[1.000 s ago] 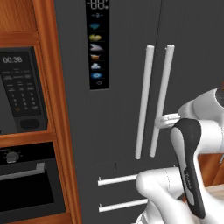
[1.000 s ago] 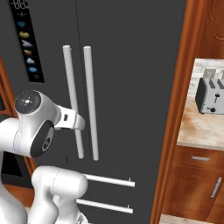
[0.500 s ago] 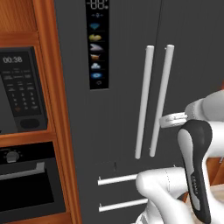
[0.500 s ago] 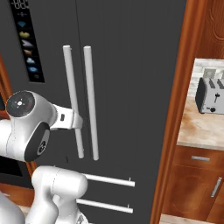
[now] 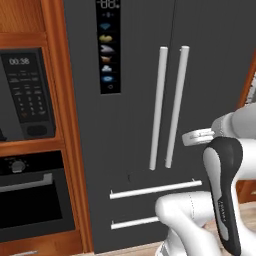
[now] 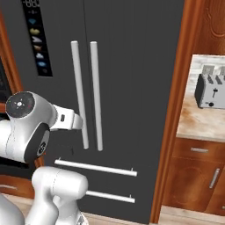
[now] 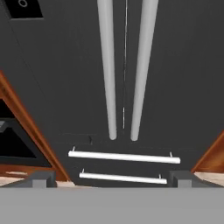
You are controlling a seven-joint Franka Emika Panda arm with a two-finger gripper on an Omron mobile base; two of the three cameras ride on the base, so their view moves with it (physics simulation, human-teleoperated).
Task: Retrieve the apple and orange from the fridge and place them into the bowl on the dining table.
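Note:
The fridge [image 5: 135,115] stands straight ahead with both doors shut. It is dark grey, with two long white bar handles [image 6: 88,94] side by side and an icon display panel [image 5: 107,45] on the left door. Two white drawer handles [image 7: 124,156] run across its lower part. In the hand view my gripper [image 7: 113,180] faces the lower ends of the bar handles from a short distance, open wide, with nothing between its fingertips [image 7: 41,179]. The apple, the orange, the bowl and the dining table are out of view.
A black microwave [image 5: 27,95] and a wall oven [image 5: 30,200] sit in wood panelling left of the fridge. To the right, a toaster [image 6: 213,88] stands on a marble counter [image 6: 197,125] over wooden cabinets [image 6: 197,180]. My own arm fills the foreground of both base views.
The arm's elbow and wrist have shifted slightly in front of the fridge. The doors stay shut and the gripper stays open.

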